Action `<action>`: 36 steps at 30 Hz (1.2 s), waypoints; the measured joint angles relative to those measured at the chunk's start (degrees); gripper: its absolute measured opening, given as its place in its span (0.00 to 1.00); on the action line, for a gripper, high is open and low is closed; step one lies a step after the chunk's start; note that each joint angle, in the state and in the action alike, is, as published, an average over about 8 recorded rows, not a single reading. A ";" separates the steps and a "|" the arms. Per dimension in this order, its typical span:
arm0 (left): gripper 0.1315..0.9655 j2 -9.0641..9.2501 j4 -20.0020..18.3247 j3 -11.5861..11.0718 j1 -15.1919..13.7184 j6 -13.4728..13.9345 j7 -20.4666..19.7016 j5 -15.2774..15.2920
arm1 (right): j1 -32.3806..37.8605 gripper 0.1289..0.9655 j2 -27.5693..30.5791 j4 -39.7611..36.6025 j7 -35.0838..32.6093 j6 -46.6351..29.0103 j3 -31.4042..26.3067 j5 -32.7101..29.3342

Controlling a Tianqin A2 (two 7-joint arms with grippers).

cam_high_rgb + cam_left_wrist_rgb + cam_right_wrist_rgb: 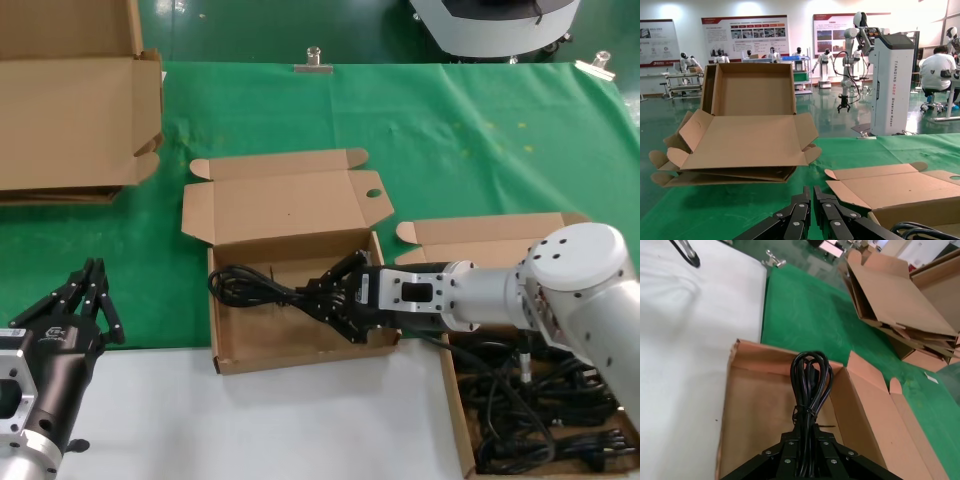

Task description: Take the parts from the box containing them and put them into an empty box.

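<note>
Power cord (250, 286), a black bundled coil, lies across the inside of the middle mailer box (290, 352), its looped end at the box's left wall and its other end pinched in the right gripper (328, 296). Starting at the left, a stack of large plain cartons (70, 120) sits at the far-left corner of the green cloth (450, 140), flaps open. Near it, at the near-left edge of the scene, the left gripper (88, 295) hangs over the border of the cloth and the white surface (250, 430), well apart from every box; the left wrist view shows its black fingers (800, 220) pressed together with nothing between them. In the centre stands the middle mailer box, lid (285, 200) hinged back to the far side and showing a small round hole. The right arm reaches leftward over that box's right wall, and the right wrist view shows the cord (811, 385) running straight out from between the clamped fingers toward the left wall of the box. To the right, partly hidden under the arm, a second mailer box (452, 385) holds a heap of more black cords (550, 420).
</note>
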 joint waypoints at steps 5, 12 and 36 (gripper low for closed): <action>0.05 0.00 0.00 0.00 0.00 0.00 0.00 0.00 | 2.32 0.07 -2.34 -7.61 -5.83 1.19 1.95 1.27; 0.05 0.00 0.00 0.00 0.00 0.00 0.00 0.00 | 4.39 0.08 -3.72 -13.81 -10.32 1.89 3.81 2.17; 0.05 0.00 0.00 0.00 0.00 0.00 0.00 0.00 | -4.74 0.32 6.52 13.27 14.26 0.28 2.29 -2.04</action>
